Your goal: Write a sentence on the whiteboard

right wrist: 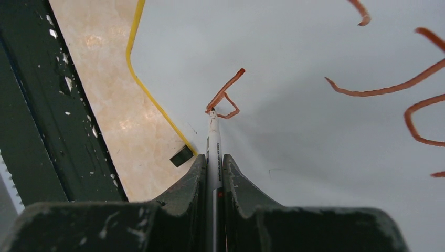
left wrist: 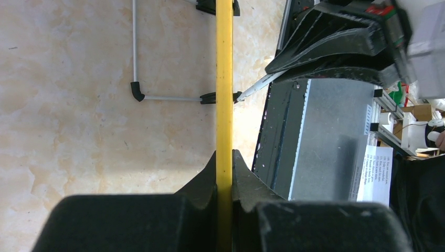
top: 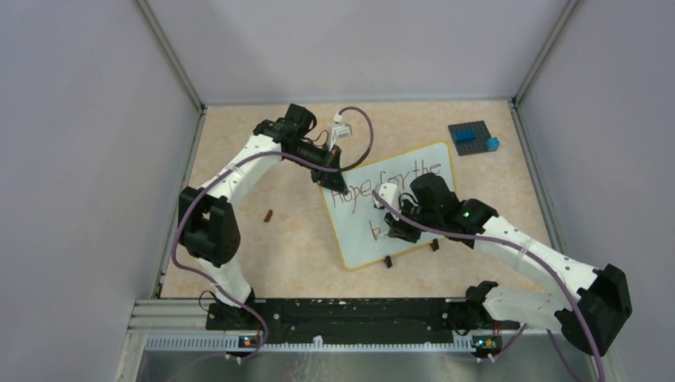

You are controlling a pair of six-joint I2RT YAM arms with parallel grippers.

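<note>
On whiteboard (top: 362,243), sentence (top: 426,171) partly behind right arm (top: 517,247) — marker (right wrist: 212,136) tip touching "b".

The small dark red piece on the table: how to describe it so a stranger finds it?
Seen from above, find the whiteboard on the table. Left of it, between board and left arm, lies the small dark red piece. It is the only loose reddish thing; the blue bricks sit far right.

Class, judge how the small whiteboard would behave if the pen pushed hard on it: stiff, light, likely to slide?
The whiteboard is probably stiff: its yellow rim runs straight where the left jaws clamp it. Thin and small, it is likely light. Propped on thin wire legs with little black feet, it might slide or tip unheld.
</note>
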